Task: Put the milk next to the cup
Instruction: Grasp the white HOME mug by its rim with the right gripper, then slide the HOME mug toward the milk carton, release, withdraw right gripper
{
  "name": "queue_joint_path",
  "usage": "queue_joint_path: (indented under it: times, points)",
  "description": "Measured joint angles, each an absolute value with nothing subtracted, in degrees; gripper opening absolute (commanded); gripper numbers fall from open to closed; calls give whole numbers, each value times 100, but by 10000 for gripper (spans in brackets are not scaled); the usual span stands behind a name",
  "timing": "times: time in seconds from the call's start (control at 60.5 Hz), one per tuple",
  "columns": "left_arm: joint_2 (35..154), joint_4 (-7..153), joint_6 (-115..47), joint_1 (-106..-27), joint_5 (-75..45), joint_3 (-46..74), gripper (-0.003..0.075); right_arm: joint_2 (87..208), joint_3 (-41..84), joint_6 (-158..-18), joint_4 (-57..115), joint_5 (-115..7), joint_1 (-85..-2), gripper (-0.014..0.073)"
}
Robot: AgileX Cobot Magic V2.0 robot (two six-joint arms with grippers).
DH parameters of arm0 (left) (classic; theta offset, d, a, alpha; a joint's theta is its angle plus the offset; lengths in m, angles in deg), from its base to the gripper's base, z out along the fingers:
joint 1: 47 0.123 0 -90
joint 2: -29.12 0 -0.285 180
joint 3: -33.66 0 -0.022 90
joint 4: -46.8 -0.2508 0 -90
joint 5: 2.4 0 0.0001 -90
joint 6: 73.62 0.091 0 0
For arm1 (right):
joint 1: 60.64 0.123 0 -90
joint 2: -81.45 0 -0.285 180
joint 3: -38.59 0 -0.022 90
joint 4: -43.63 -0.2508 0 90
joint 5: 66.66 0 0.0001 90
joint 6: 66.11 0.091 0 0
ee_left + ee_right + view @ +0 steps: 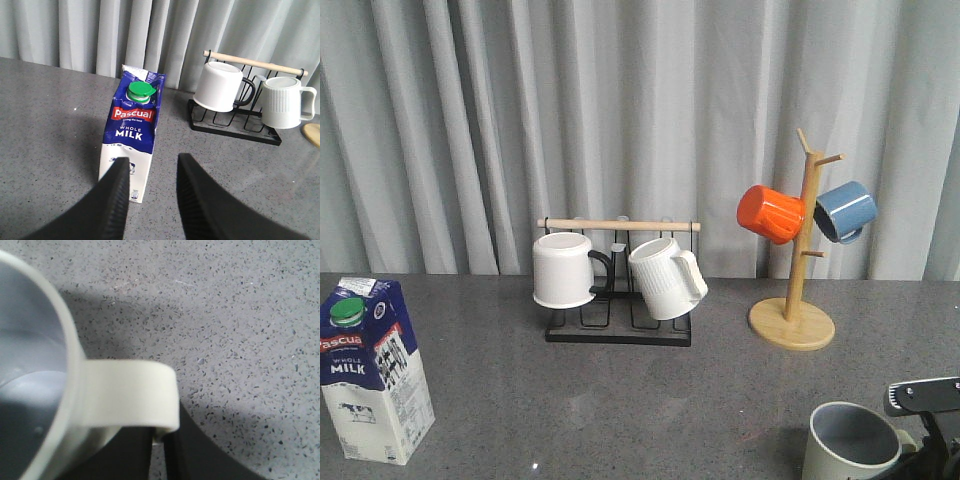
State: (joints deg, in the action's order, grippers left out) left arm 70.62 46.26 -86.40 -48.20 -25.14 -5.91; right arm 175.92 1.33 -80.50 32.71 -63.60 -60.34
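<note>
While the milk (372,370) stands untouched at the frame's lower left, the cup (850,441) sits lower right, well apart. Left gripper (152,172) hovers partly open before it; next comes the grab. Right gripper (157,450) looks nearly closed under the handle.

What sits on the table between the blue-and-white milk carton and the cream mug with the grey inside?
Nothing: in the front view only bare grey tabletop runs from the milk carton to the cream mug.

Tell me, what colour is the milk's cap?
Green. The round cap on the milk shows best in the left wrist view.
</note>
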Motion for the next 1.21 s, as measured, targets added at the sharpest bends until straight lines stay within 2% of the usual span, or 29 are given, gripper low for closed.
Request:
queue_joint_path:
  times: [0.149,0.331,0.529,0.761,0.943,1.208]
  points:
    - [7062,4626,-8640,-4820,-2520,-591,238,17468,277,-8050,3243,-6130,-5931,-6]
    - [7062,4626,-8640,-4820,-2520,-591,238,17431,1241,-8050,3158,-5684,-5271,-5]
    - [7062,4626,-8640,-4820,-2520,-591,238,18191,2229,-7974,3108,-5398,-4700,-4]
    - [7062,4626,-8640,-4820,-2520,-591,238,19121,2741,-7857,3051,-5075,-4464,15]
    - [7062,4626,-8640,-4820,-2520,-591,238,19206,2805,-7857,3034,-4885,-4436,110]
    - [7062,4626,-8640,-4820,-2520,-591,238,19206,2823,-7851,3034,-4579,-4436,343]
